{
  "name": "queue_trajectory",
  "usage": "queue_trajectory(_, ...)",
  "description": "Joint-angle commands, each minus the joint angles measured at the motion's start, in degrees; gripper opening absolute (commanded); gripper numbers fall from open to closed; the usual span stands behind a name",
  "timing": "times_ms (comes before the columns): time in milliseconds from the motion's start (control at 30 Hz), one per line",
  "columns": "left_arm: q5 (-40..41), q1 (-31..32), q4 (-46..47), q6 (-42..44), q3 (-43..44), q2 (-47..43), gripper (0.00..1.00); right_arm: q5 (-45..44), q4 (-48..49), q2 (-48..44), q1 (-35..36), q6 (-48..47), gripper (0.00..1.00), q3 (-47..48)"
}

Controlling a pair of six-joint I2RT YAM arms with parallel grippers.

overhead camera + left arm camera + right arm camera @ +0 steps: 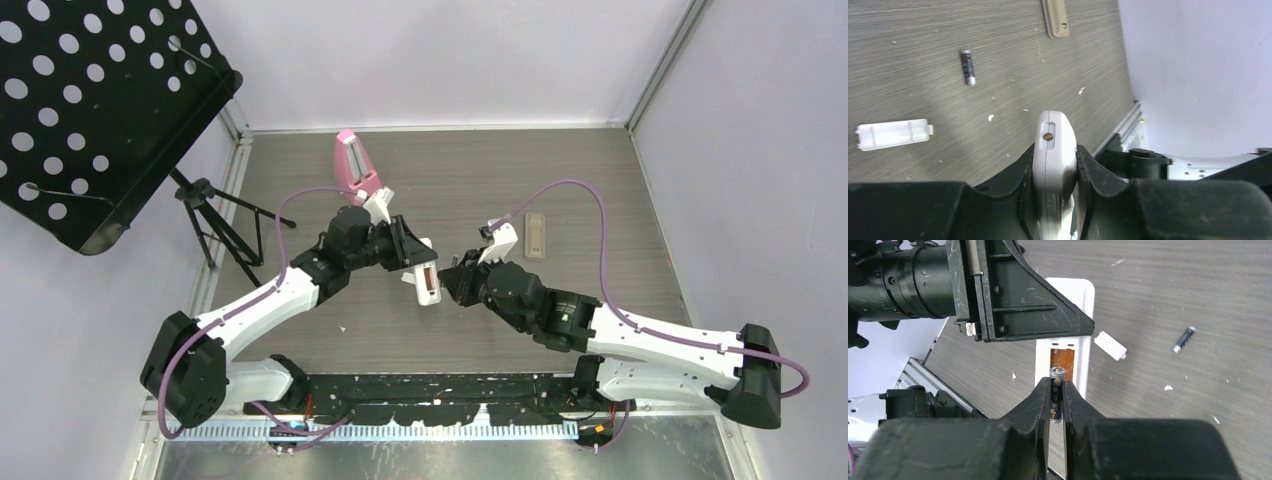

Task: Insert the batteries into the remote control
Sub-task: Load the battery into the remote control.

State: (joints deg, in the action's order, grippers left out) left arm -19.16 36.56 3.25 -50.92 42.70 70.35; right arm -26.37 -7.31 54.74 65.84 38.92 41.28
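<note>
The left end effector (1055, 156) grips the white remote (1052, 132). The right end effector (1056, 384) pinches a dark battery (1056, 407) near it.

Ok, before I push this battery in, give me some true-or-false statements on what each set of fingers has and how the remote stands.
1. The right fingers grip a dark battery. True.
2. The left fingers are empty. False: they clamp the white remote.
3. The remote's battery bay is covered. False: it is open, and a white cover lies on the table.
4. A loose battery lies on the table beyond the cover. True.
</note>
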Motion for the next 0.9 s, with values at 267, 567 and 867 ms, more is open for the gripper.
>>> queue_trajectory(267, -10.8, -1.8, -0.3, -7.3, 3.3, -2.0, 0.0, -2.7, 15.7, 3.7, 1.5, -12.0, 0.08, 0.6)
queue_trajectory(567, -13.8, -1.8, 1.6, -13.8, 3.6, -0.6, 0.0, -1.1, 17.6, 3.6, 1.6, -14.1, 0.08, -0.9)
queue_trajectory(867, -13.7, -2.1, 2.2, -16.3, 3.6, -1.1, 0.0, 2.7, 16.5, 1.2, 1.7, -14.5, 0.09, -4.2)
